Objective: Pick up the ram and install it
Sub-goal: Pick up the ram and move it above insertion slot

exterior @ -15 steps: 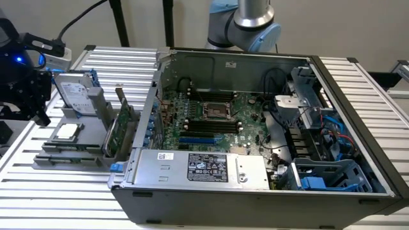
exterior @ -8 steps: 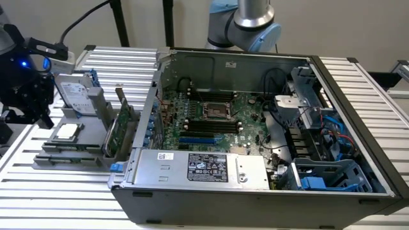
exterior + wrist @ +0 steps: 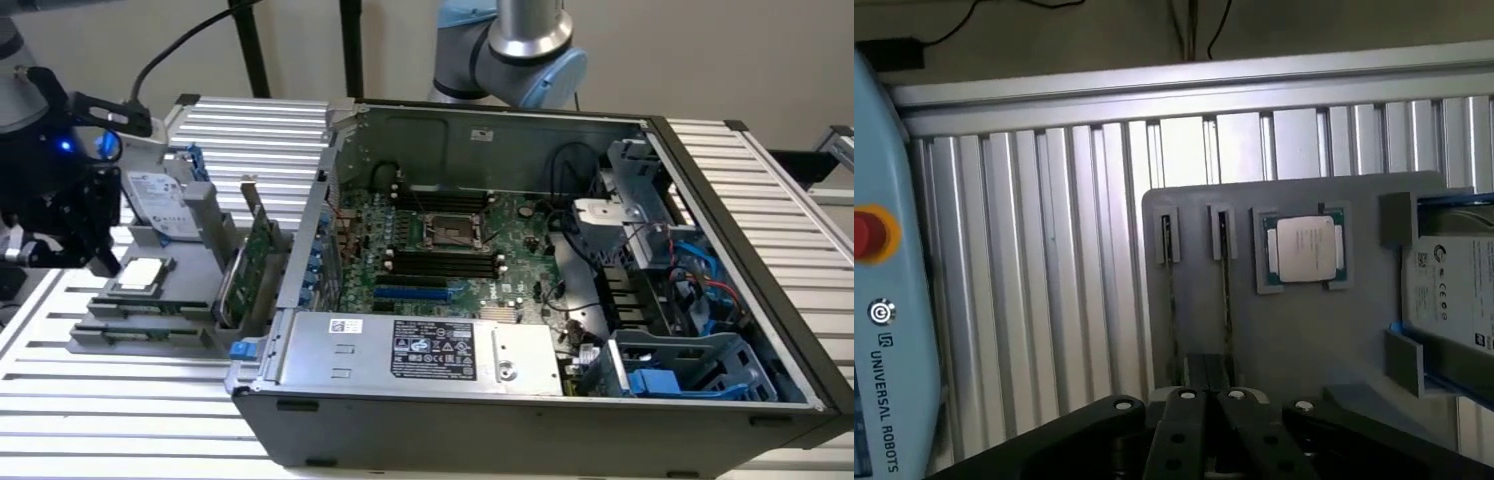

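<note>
Two ram sticks stand on edge in slots of a grey holder tray [image 3: 1324, 330]; one ram stick [image 3: 1170, 300] lies farther from the processor, the other ram stick [image 3: 1225, 300] closer to it. My gripper [image 3: 1208, 375] hangs above the tray over the near ends of these sticks, shut and holding nothing. In the exterior view the gripper [image 3: 80, 255] is at the far left above the tray [image 3: 187, 270], and the ram sticks [image 3: 130, 308] lie low along the tray's front. The open computer case [image 3: 534, 260] shows black motherboard slots [image 3: 441, 262].
A processor chip [image 3: 1301, 248] and a hard drive [image 3: 1454, 290] also sit on the tray. A taller green expansion card [image 3: 254, 265] stands between tray and case. A second robot's base [image 3: 514, 50] stands behind the case. Ribbed aluminium table [image 3: 1054, 250] surrounds the tray.
</note>
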You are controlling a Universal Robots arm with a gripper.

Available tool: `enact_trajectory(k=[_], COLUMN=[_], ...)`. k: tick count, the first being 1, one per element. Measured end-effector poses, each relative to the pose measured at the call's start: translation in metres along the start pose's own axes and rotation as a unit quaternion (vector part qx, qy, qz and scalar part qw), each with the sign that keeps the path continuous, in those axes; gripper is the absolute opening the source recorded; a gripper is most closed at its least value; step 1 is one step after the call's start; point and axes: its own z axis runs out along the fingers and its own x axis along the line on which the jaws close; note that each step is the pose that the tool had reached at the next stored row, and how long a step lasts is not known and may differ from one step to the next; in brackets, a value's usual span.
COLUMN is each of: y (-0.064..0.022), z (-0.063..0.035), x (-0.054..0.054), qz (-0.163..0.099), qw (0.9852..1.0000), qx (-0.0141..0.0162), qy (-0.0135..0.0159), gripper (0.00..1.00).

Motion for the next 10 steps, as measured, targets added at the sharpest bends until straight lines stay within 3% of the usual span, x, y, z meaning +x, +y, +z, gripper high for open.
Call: enact_trajectory(k=[3,4,10], y=[-0.0017,-0.0023,-0.0051], z=[0.0055,0.0073,0.0182], x=[0.001,0.001,0.005], qz=[-0.007,-0.009,-0.020], qw=[1.0000,1.0000,0.9998], qx=[0.0001,0.0001,0.0002], qy=[0.0002,0.0002,0.0005], gripper=[0.00,1.00,1.00])
